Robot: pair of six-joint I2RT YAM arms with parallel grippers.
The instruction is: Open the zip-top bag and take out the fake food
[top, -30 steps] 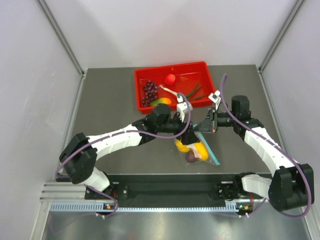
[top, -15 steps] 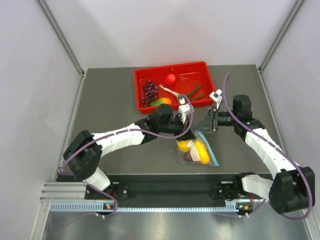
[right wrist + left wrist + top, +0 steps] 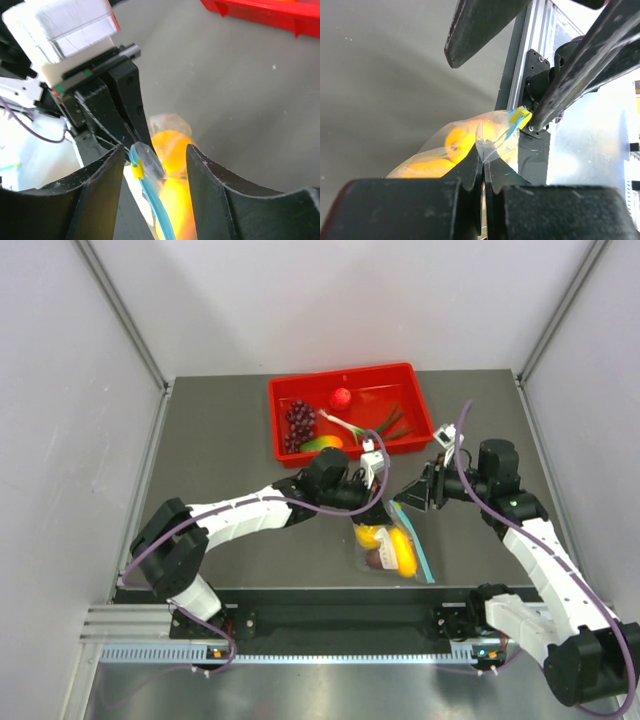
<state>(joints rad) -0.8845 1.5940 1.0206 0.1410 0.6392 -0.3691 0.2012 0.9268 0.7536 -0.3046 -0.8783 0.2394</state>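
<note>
The flat grey worktop (image 3: 220,460) holds everything. At its far side sits the red plastic tray (image 3: 274,425), so I will tell you every place from that tray.

The small clear crinkly zip-top bag (image 3: 392,540) is on the near side of the red tray, toward the arm bases and a little to the right. Its top end points back toward the tray, because that is where your two arms meet it. Its full end sits farther from the tray.

The toys are all inside the bag, so nothing is out yet. The orange-yellow mango-shaped fruit (image 3: 403,550) is the biggest. The round yellow plastic lemon (image 3: 368,536) is next to it, on the left. The small dark maroon piece (image 3: 379,559) is the one farthest from the tray.

Your left fingers (image 3: 445,200) are pressed tight together on a thin fold of the clear plastic, near the teal-blue zip strip (image 3: 516,119). I think that pinch is there to keep one side of the bag's mouth from moving.

Your right fingers (image 3: 95,195) are spread wide, one on each side of the zip strip, and they pinch nothing. I think they sit there so you can grab the other side and pull the mouth apart. I cannot tell if the zip is open at all.
</note>
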